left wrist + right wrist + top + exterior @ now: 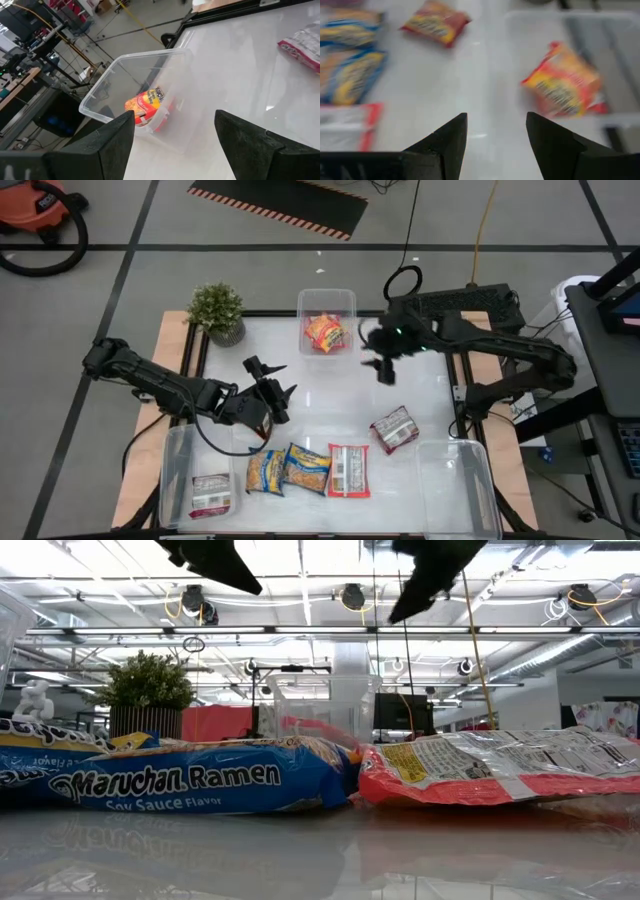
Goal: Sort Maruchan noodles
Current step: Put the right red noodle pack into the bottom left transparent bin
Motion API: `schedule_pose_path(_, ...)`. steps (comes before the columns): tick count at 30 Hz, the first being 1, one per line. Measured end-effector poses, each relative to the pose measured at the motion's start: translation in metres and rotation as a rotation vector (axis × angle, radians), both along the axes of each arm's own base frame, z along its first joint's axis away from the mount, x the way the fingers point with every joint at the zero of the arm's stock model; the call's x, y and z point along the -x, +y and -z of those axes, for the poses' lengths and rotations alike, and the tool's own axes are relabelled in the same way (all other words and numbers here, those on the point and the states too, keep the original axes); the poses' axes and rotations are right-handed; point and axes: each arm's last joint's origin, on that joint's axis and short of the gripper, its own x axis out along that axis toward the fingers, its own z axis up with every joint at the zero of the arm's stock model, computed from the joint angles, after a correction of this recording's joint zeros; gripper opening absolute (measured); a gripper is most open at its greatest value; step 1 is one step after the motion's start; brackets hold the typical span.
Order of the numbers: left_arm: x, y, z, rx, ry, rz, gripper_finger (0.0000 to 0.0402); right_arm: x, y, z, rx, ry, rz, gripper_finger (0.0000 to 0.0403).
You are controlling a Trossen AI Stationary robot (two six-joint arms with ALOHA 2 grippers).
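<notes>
two bin edges are cut off in high view.

- The middle of the table is being left bare between both arms.
- The near edge is being blocked by a row of Maruchan noodles.
- Corners are being occupied by clear bins and a potted plant.

Left pincer hovers mid-table, fingers spread, empty; right pincer hangs farther back, likewise spread and empty.
</notes>
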Motion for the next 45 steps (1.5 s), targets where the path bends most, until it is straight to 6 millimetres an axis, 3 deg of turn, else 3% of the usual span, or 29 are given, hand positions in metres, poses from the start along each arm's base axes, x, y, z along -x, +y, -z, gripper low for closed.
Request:
schedule_pose_path(6,-0.001,-0.003,0.0,0.032,0.006,0.057,0.028,0.028,0.048,-0.012,-0.079,0.061,-0.023,0.0196)
schedule_pose_path(12,-0.003,-0.005,-0.001,0.076,-0.016,0.095,0.028,0.044,0.086,-0.005,-0.088,0.206,0.0,0.0196)
schedule_pose_path(16,-0.002,-0.009,-0.001,0.113,-0.027,0.12,0.028,0.045,0.108,0.007,-0.102,0.245,-0.018,0.0196)
schedule_pose_path(21,-0.001,-0.017,-0.001,0.162,-0.038,0.177,0.028,0.044,0.128,0.039,-0.132,0.242,-0.063,0.0196)
schedule_pose_path(30,-0.003,-0.019,-0.006,0.175,-0.091,0.189,0.028,0.03,0.133,0.098,-0.225,0.108,-0.062,0.0198)
schedule_pose_path(45,-0.007,-0.012,-0.006,0.166,-0.074,0.209,0.028,-0.002,0.132,0.166,-0.183,0.348,-0.043,0.0243)
